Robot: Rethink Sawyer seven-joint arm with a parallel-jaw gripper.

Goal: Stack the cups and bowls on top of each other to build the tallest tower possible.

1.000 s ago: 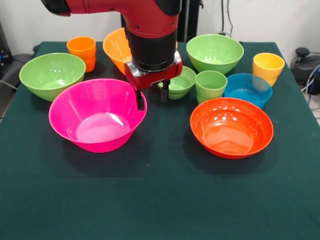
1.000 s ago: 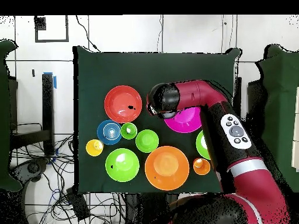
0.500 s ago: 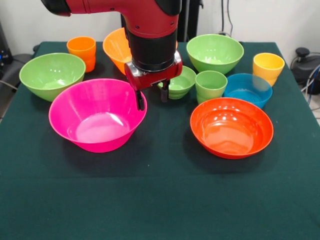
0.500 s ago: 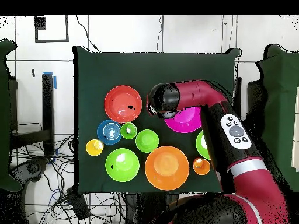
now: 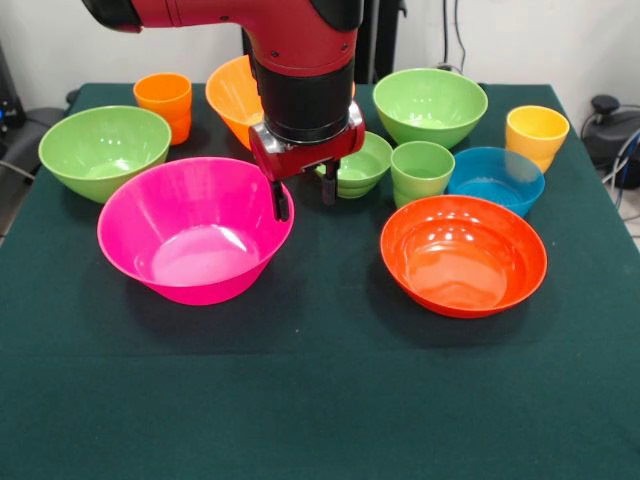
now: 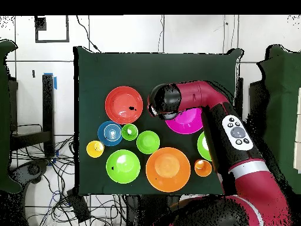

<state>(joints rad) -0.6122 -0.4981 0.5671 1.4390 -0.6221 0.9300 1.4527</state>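
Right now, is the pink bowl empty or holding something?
Empty: the pink bowl shows only its bare glossy bottom; the gripper hangs at its rim.

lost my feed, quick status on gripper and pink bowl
Gripper open, empty, at the pink bowl rim. Nothing stacked yet. Small green bowl close behind.

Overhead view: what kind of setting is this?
Probably a robotics lab: a red and black arm with its gripper over a dark green cloth-covered table, loose cables on the tiled floor.
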